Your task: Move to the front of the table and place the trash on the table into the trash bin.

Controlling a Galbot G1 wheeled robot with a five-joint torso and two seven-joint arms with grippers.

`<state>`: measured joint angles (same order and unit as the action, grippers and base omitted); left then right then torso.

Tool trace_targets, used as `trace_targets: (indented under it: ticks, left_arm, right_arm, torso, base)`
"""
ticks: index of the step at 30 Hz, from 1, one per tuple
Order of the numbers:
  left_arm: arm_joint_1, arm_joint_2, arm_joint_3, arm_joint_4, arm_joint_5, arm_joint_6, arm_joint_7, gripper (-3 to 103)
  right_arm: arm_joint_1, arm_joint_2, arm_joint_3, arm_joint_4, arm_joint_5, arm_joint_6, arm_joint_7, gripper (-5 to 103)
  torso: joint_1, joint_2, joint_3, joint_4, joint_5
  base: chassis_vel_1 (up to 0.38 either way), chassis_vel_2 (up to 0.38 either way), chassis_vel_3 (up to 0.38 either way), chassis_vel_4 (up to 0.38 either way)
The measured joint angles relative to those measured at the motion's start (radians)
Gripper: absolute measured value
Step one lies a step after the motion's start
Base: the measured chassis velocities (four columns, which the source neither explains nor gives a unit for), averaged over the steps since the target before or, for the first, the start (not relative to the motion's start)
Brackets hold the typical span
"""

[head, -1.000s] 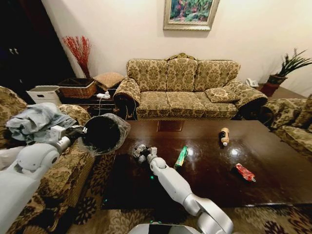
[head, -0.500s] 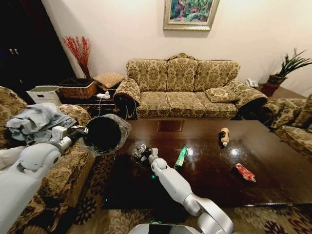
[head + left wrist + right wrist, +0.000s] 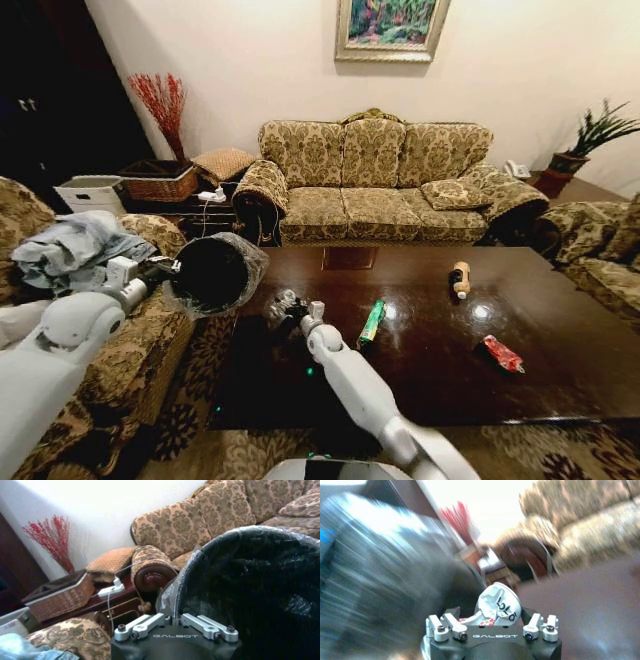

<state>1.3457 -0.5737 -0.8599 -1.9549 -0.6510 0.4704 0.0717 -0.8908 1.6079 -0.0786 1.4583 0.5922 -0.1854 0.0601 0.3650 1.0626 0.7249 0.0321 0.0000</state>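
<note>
Right gripper (image 3: 285,305) clamped crumpled silver-dark wrapper (image 3: 499,605) above left end of glossy dark brown wooden table (image 3: 560,375). Left gripper (image 3: 172,620) pinched rim of tilted black bag-lined trash bin (image 3: 212,272) just beside it.

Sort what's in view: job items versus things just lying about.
Job: table; trash bin in left gripper; crumpled wrapper in right gripper; green wrapper; small bottle; red wrapper.
Lying about: sofa; wicker basket; painting; potted plant.
</note>
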Motion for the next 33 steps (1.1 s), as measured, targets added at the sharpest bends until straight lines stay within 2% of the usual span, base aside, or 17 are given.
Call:
trace_targets:
  ticks: [2,3,4,6,7,8,9,11,13,14,16,17,20,24,26,28,33]
  left_arm:
    - [-0.003,0.003,0.001,0.006,0.001,0.0,-0.004,0]
    - [-0.003,0.007,0.0,0.012,0.004,0.0,-0.008,0]
    - [-0.003,0.007,0.0,0.012,0.004,0.0,-0.008,0]
    - [-0.007,0.006,0.002,0.018,0.007,0.0,-0.013,0]
    - [-0.011,0.004,0.004,0.019,0.008,-0.001,-0.017,0]
    - [-0.011,0.004,0.004,0.019,0.008,-0.001,-0.017,0]
    - [-0.013,-0.004,0.008,0.021,0.014,-0.002,-0.019,0]
    - [-0.009,-0.015,0.013,0.02,0.017,-0.002,-0.021,0]
    - [-0.005,-0.018,0.015,0.015,0.017,-0.001,-0.022,0]
    - [0.001,-0.019,0.018,0.003,0.017,0.006,-0.022,0]
    - [0.003,-0.019,0.019,-0.004,0.017,0.009,-0.022,0]
    - [0.015,-0.008,0.023,-0.03,0.008,0.025,-0.022,0]
    - [0.042,0.035,0.027,-0.1,-0.033,0.085,-0.029,0]
    - [0.049,0.08,0.03,-0.147,-0.091,0.139,-0.047,0]
    - [0.051,0.09,0.03,-0.155,-0.104,0.147,-0.05,0]
    - [0.057,0.133,0.03,-0.197,-0.168,0.18,-0.053,0]
    - [0.057,0.191,0.043,-0.246,-0.218,0.201,-0.054,0]
  right_arm:
    - [-0.041,-0.016,0.018,0.115,-0.001,-0.008,0.002,77]
    - [-0.087,-0.076,0.057,0.262,-0.006,-0.018,0.003,77]
    - [-0.087,-0.076,0.057,0.262,-0.006,-0.018,0.003,77]
    - [-0.135,-0.166,0.12,0.419,-0.012,-0.022,-0.006,77]
    - [-0.152,-0.202,0.142,0.459,-0.012,-0.024,-0.011,77]
    - [-0.152,-0.202,0.142,0.459,-0.012,-0.024,-0.011,77]
    - [-0.188,-0.254,0.184,0.528,0.001,-0.029,-0.02,77]
    - [-0.239,-0.301,0.233,0.6,0.028,-0.015,-0.07,77]
    - [-0.252,-0.31,0.242,0.619,0.037,0.005,-0.106,77]
    - [-0.257,-0.314,0.242,0.634,0.046,0.033,-0.161,77]
    - [-0.257,-0.314,0.241,0.637,0.047,0.042,-0.181,77]
    - [-0.246,-0.315,0.23,0.635,0.044,0.095,-0.271,77]
    - [-0.198,-0.311,0.194,0.583,-0.011,0.212,-0.446,77]
    - [-0.167,-0.307,0.158,0.551,-0.058,0.285,-0.516,77]
    - [-0.163,-0.306,0.152,0.549,-0.066,0.293,-0.528,77]
    - [-0.147,-0.304,0.118,0.541,-0.101,0.315,-0.572,77]
    - [-0.129,-0.291,0.071,0.526,-0.155,0.327,-0.576,77]
  torso:
    - [0.0,0.0,0.0,0.0004,0.0003]
    - [0.0,0.0,0.0,0.0003,0.0]
    - [0.0,0.0,0.0,0.0003,0.0]
    - [0.0,0.0,0.0,0.0001,0.0]
    - [0.0,0.0,0.0,-0.0001,0.0002]
    - [0.0,0.0,0.0,-0.0001,0.0002]
    - [0.0,0.0,0.0,-0.0006,0.0004]
    - [0.0,0.0,0.0,-0.0008,0.0004]
    - [0.0,0.0,0.0,-0.0005,0.0002]
    - [0.0,0.0,0.0,-0.0001,0.0001]
    - [0.0,0.0,0.0,0.0,0.0002]
    - [0.0,0.0,0.0,0.0002,-0.0001]
    - [0.0,0.0,0.0,0.0005,0.0]
    - [0.0,0.0,0.0,0.0,0.0003]
    - [0.0,0.0,0.0,-0.0001,0.0003]
    - [0.0,0.0,0.0,0.0001,-0.0001]
    - [0.0,0.0,0.0,-0.0001,-0.0001]
  base:
    - [0.0,0.0,0.0,0.0]
    - [0.0,0.0,0.0,0.0]
    - [0.0,0.0,0.0,0.0]
    - [0.0,0.0,0.0,0.0]
    - [0.0,0.0,0.0,0.0]
    - [0.0,0.0,0.0,0.0]
    - [0.0,0.0,0.0,0.0]
    - [0.0,0.0,0.0,0.0]
    - [0.0,0.0,0.0,0.0]
    - [0.0,0.0,0.0,0.0]
    - [0.0,0.0,0.0,0.0]
    - [0.0,0.0,0.0,0.0]
    - [0.0,0.0,0.0,0.0]
    - [0.0,0.0,0.0,0.0]
    - [0.0,0.0,0.0,0.0]
    - [0.0,0.0,0.0,0.0]
    - [0.0,0.0,0.0,0.0]
